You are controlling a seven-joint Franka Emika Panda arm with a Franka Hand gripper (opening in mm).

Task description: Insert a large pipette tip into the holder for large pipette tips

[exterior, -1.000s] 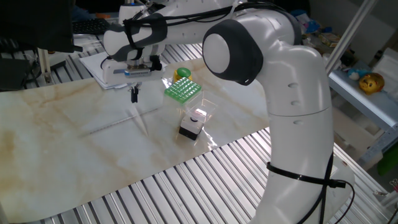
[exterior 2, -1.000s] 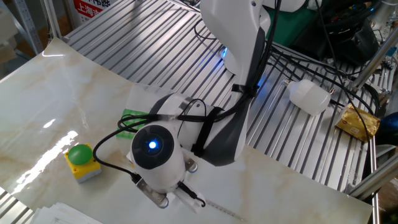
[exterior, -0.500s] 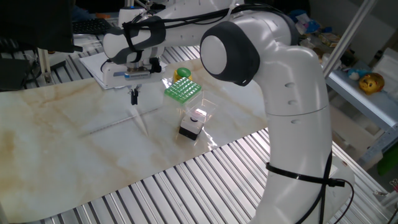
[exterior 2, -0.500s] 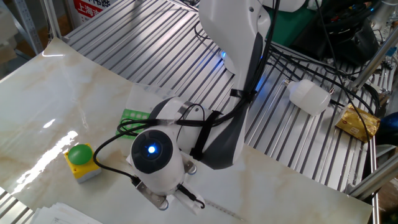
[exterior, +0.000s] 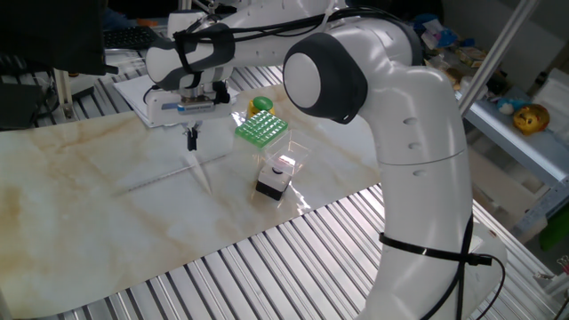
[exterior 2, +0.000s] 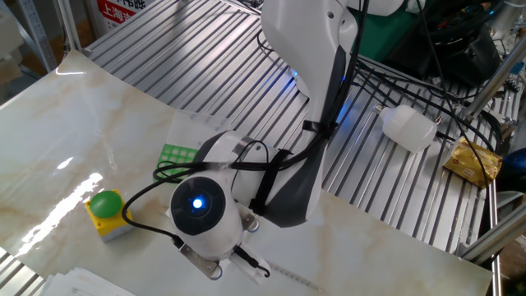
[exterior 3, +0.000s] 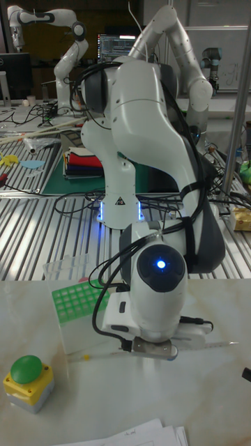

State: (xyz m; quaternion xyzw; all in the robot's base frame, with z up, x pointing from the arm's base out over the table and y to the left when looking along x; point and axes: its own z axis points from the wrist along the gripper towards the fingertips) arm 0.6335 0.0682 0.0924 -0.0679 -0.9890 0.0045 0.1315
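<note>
Tool (exterior: 191, 136): above table (exterior: 80, 196), jaws shut. Large pipette tip (exterior: 202, 174): flat on table, just below tool, long axis pointing away from holder (exterior: 261, 130), which stands beside tool.

Your worktop (exterior: 80, 204) is a pale marble-patterned sheet laid over ribbed metal slats. Near frame centre stand the green-topped holder for large pipette tips (exterior: 261, 130), a black-and-white box in a clear case (exterior: 276, 176) just below it, and a yellow box with green button (exterior: 260, 106) behind. White papers (exterior: 147, 96) lie upper left.
</note>
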